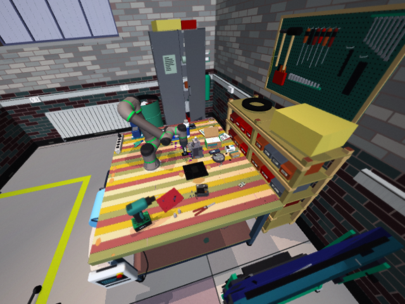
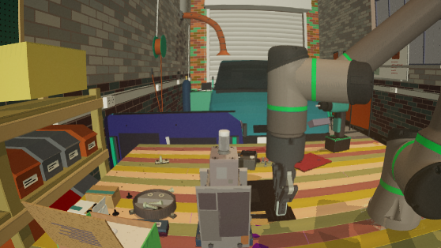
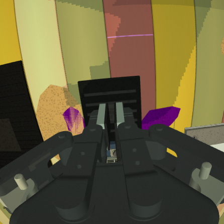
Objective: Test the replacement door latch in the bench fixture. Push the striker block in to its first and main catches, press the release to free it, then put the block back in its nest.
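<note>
The striker block is not plainly visible; a small black ribbed plate [image 3: 109,99] lies on the bench right under my fingertips, and I cannot tell whether that is its nest. The grey latch fixture [image 2: 224,197] with its pale round release button [image 2: 224,141] on top stands just beside my gripper [image 2: 281,209], toward the shelf side. My gripper [image 3: 109,114] points straight down close over the bench, nearly closed with nothing in it.
A round dish of bolts [image 2: 153,203] and a cardboard box [image 2: 79,229] sit beyond the fixture, by the wooden shelf of bins [image 1: 278,157]. A larger black mat [image 1: 195,171], a dark block [image 1: 202,190], a red sheet [image 1: 169,199] and a drill [image 1: 140,211] lie toward the near edge.
</note>
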Robot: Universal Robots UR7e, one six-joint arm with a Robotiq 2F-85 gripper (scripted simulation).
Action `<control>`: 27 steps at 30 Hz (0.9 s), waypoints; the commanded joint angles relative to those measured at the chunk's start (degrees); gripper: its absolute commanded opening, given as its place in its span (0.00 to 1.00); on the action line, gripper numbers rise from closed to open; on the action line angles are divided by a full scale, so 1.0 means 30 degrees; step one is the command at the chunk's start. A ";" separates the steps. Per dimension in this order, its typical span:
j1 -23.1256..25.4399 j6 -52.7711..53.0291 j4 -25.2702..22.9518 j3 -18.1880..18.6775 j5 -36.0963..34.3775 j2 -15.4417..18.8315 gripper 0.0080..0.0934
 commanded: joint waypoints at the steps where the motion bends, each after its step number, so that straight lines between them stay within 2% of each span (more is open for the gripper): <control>1: -0.0001 0.0000 -0.0047 0.0000 0.0020 0.0017 0.06; 27: -0.0004 0.0000 -0.0417 0.0161 -0.0002 0.0252 0.06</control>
